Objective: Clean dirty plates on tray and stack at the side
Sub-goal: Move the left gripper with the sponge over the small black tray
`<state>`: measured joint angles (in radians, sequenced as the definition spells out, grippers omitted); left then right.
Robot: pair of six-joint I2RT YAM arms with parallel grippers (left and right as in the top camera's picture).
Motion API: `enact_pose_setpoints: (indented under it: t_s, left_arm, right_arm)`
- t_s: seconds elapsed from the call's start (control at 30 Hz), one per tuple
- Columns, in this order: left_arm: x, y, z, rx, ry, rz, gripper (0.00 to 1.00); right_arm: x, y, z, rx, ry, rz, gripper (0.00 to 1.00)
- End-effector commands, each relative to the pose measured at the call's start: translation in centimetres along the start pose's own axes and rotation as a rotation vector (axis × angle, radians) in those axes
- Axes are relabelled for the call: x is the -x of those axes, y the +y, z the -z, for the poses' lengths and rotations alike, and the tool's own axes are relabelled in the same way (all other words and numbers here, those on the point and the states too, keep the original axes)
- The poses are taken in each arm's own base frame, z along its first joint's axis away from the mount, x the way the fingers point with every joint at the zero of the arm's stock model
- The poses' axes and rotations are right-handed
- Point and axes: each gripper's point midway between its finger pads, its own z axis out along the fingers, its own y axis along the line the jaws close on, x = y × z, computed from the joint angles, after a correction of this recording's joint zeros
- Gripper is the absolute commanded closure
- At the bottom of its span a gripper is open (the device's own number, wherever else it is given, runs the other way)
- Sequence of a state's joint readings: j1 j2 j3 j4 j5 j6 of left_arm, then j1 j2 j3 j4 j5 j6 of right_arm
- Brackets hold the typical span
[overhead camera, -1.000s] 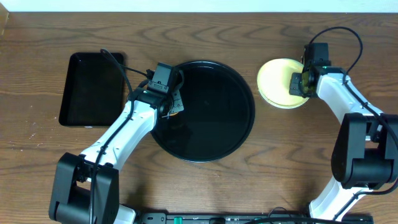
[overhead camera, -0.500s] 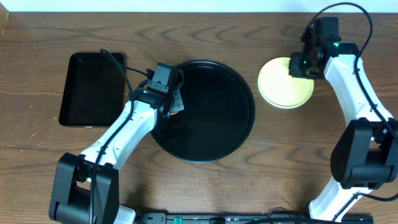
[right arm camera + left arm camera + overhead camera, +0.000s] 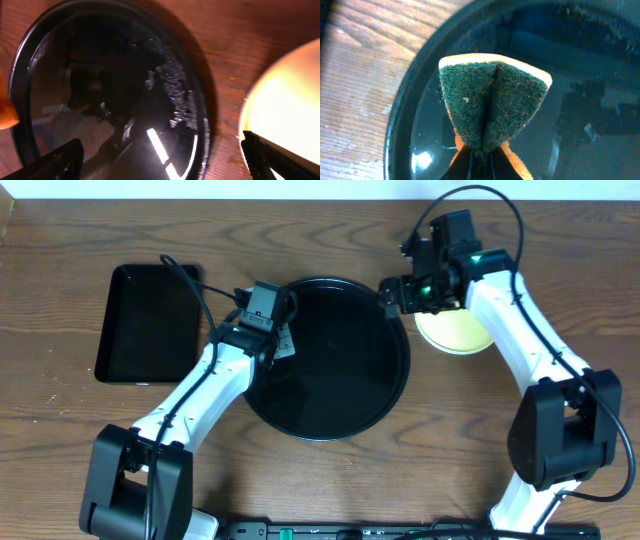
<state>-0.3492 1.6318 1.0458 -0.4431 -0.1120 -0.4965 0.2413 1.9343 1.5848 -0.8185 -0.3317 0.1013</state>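
Right hand [image 3: 392,295] swung off yellow plate [image 3: 462,332] to tray [image 3: 330,420] rim, 1-2 o'clock; fingers wide apart, empty. Plate on counter [image 3: 480,460] just beside tray at 2 o'clock. Left hand [image 3: 283,348] pinches green-faced sponge [image 3: 492,100] over tray's 9 o'clock edge

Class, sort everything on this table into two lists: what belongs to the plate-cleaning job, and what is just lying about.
Belongs to the job: round black tray; pale yellow plate beside it; green scouring sponge pinched in the left gripper.
Just lying about: rectangular black tray.
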Motion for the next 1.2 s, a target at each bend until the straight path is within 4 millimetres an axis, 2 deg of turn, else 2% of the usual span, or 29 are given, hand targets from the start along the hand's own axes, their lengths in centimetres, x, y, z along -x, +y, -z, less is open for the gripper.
enact_pose_setpoints:
  t_s: [0.0, 0.1, 0.17, 0.23, 0.4, 0.47, 0.5, 0.53, 0.6, 0.7, 0.77, 0.87, 0.97, 1.03, 1.17]
  left_arm:
    - [-1.9, 0.6, -1.1, 0.035, 0.033, -0.030, 0.92]
    - [-2.2, 0.8, -1.1, 0.039, 0.043, -0.084, 0.92]
    - [-1.5, 0.6, -0.3, 0.026, 0.022, -0.126, 0.92]
    - [-0.2, 0.1, 1.5, 0.002, -0.021, -0.129, 0.92]
    - [4.0, -1.3, 7.8, -0.101, -0.218, -0.135, 0.92]
    - [4.6, -1.4, 9.3, -0.122, -0.260, -0.136, 0.92]
    - [4.5, -1.3, 9.4, -0.123, -0.261, -0.135, 0.92]
    - [4.3, -1.2, 9.0, -0.119, -0.253, -0.136, 0.92]
    - [3.0, -1.1, 6.9, -0.103, -0.201, -0.145, 0.92]
    - [-0.4, -0.8, 1.7, -0.075, -0.057, -0.173, 0.92]
    - [-2.2, -0.2, -0.9, -0.033, 0.026, -0.186, 0.92]
    - [-2.6, -0.1, -1.6, -0.017, 0.054, -0.191, 0.92]
    - [-0.5, -0.8, 0.5, -0.047, -0.015, -0.178, 0.92]
    - [1.9, -0.7, 3.1, -0.054, -0.111, -0.165, 0.92]
    - [6.0, 2.4, 8.1, 0.025, -0.308, -0.085, 0.92]
  right_arm:
    - [-0.2, 0.8, -0.5, -0.019, 0.005, 0.039, 0.01]
    - [-0.2, 0.9, -0.6, -0.037, 0.007, 0.049, 0.01]
    - [-0.3, 0.5, -0.6, -0.056, 0.010, 0.047, 0.01]
    - [-0.4, 0.1, -0.5, -0.070, 0.014, 0.042, 0.01]
    - [-0.6, -0.3, -0.4, -0.086, 0.022, 0.037, 0.01]
    - [-0.6, -0.3, -0.4, -0.086, 0.021, 0.037, 0.01]
    - [-0.5, -0.2, -0.4, -0.086, 0.019, 0.038, 0.01]
    - [-0.4, -0.2, -0.4, -0.085, 0.016, 0.039, 0.01]
    - [-0.2, -0.2, -0.5, -0.083, 0.005, 0.041, 0.01]
    - [0.0, -0.1, -0.5, -0.082, -0.003, 0.032, 0.01]
    - [-0.1, -0.1, -0.5, -0.082, 0.000, 0.021, 0.01]
    - [-0.5, -0.2, -0.5, -0.086, 0.015, 0.018, 0.01]
    - [-0.6, -0.3, -0.4, -0.089, 0.022, 0.016, 0.01]
    - [-0.6, -0.3, -0.4, -0.089, 0.022, 0.015, 0.01]
    - [-0.6, -0.3, -0.5, -0.088, 0.020, 0.016, 0.01]
